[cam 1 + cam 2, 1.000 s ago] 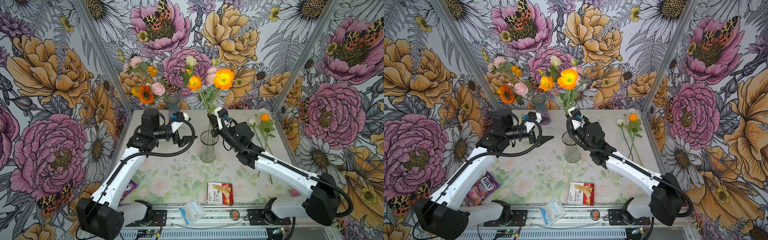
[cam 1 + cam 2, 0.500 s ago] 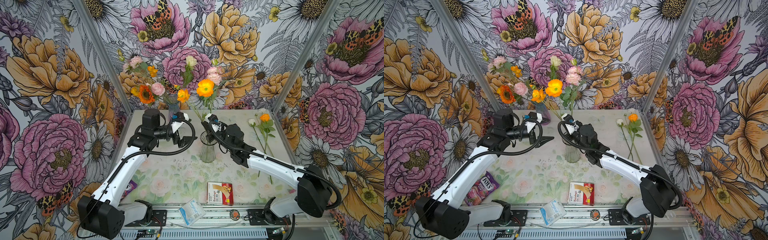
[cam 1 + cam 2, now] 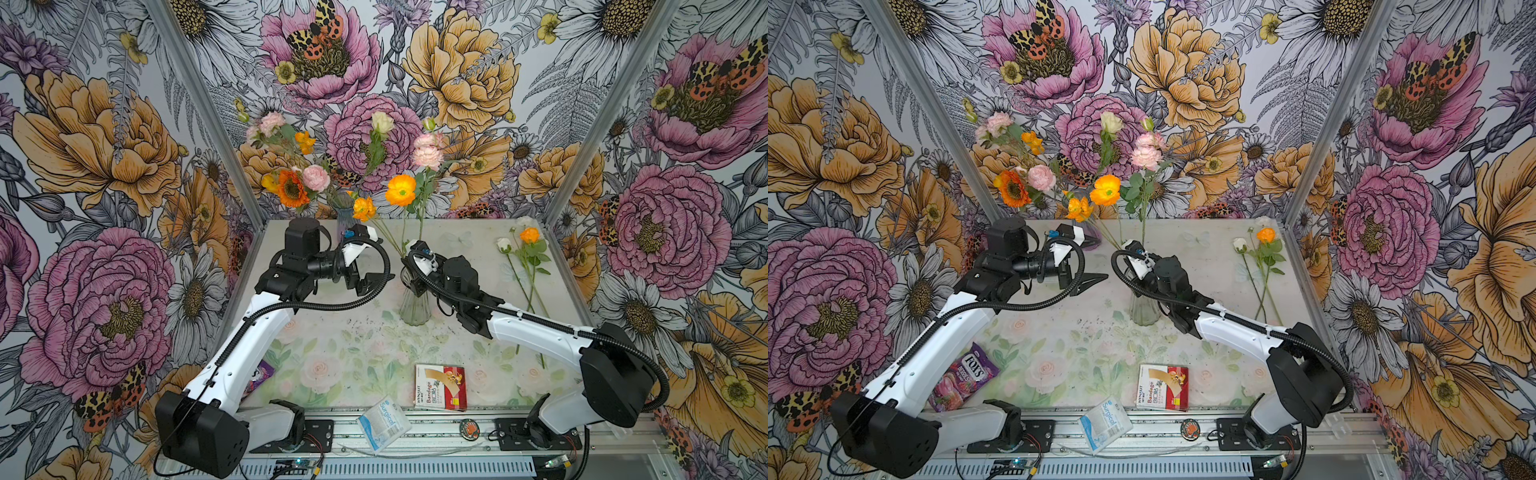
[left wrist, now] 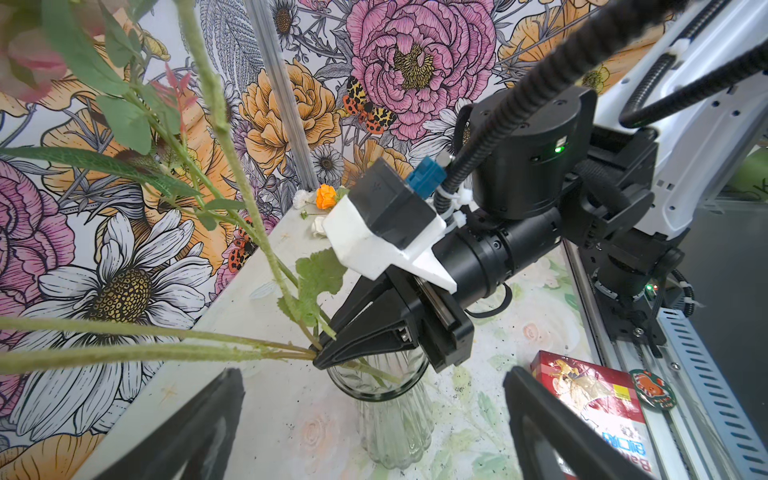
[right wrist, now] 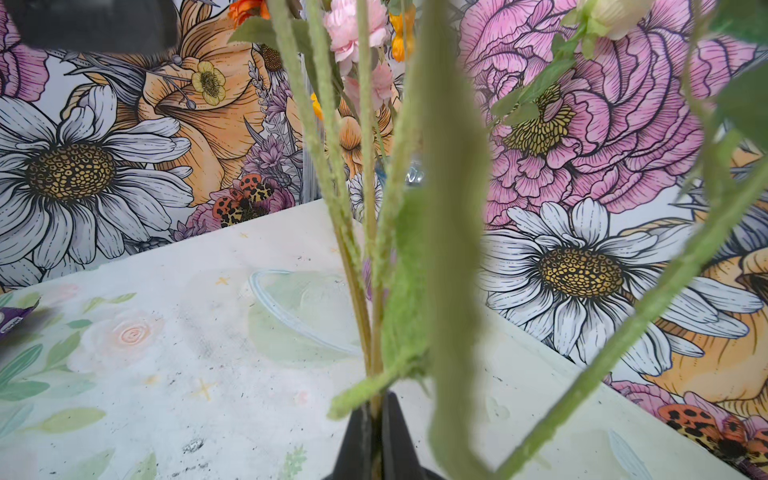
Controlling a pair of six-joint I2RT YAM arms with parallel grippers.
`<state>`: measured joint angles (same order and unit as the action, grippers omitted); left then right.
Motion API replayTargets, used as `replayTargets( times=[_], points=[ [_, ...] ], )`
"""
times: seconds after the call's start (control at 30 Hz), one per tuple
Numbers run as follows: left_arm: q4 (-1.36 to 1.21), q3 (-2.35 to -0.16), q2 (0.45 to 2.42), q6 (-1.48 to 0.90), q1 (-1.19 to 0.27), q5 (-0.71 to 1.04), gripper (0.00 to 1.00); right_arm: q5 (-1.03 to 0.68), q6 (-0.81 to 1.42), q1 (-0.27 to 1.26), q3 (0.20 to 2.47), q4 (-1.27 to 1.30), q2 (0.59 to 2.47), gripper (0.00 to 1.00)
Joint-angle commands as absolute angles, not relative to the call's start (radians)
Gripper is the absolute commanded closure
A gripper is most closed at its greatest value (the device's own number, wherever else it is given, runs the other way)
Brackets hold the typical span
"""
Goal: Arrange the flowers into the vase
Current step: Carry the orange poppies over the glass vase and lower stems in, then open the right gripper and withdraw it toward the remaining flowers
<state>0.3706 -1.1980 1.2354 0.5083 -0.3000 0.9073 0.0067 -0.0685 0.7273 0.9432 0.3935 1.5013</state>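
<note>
Flowers (image 4: 266,351) gripped at vase (image 3: 413,309) mouth.
Pinches stems between right gripper (image 4: 322,358) jaws, stem ends inside rim; holds left gripper (image 3: 1090,283) jaws spread wide beside vase.

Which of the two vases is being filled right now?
The clear ribbed vase mid-table; the right arm's jaws pinch stems at its mouth. The bluish vase stands behind.
</note>
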Motion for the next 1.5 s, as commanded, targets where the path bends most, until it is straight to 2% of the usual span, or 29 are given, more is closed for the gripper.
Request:
replayTargets(
  times=[0.0,0.13,0.33,0.47,0.67,0.77,0.93,1.03,1.13,1.3,1.4,1.47],
  points=[
    [0.38,-1.229,1.24,0.521,-0.285,0.937,0.01,0.029,-0.056,0.726,0.937,0.397,1.506,0.86],
    [0.379,-1.23,1.244,0.52,-0.285,0.939,0.01,0.037,-0.05,0.726,0.93,0.395,1.497,0.79],
    [0.379,-1.23,1.243,0.521,-0.285,0.94,0.01,0.041,-0.061,0.726,0.939,0.354,1.46,0.73],
    [0.379,-1.232,1.241,0.519,-0.287,0.946,0.01,0.058,-0.072,0.726,0.937,0.316,1.411,0.61],
    [0.38,-1.232,1.243,0.517,-0.312,0.949,0.01,0.089,-0.074,0.725,0.907,0.23,1.282,0.34],
    [0.38,-1.232,1.247,0.515,-0.331,0.945,0.01,0.104,-0.066,0.724,0.905,0.141,1.207,0.3],
    [0.396,-1.227,1.254,0.538,-0.391,0.882,0.01,0.28,0.015,0.705,0.911,-0.022,1.102,0.28],
    [0.399,-1.215,1.268,0.567,-0.442,0.721,0.01,0.381,0.135,0.631,0.925,-0.133,1.076,0.28],
    [0.396,-1.198,1.278,0.605,-0.477,0.53,0.01,0.382,0.28,0.506,0.94,-0.246,1.074,0.3],
    [0.387,-1.186,1.273,0.613,-0.489,0.605,0.01,0.394,0.42,0.332,0.908,-0.355,1.086,0.3],
    [0.386,-1.196,1.282,0.593,-0.554,0.674,0.01,0.385,0.443,0.238,0.901,-0.417,1.134,0.32],
    [0.395,-1.196,1.288,0.601,-0.618,0.654,0.01,0.344,0.451,0.171,0.887,-0.431,1.165,0.34]
  ],
)
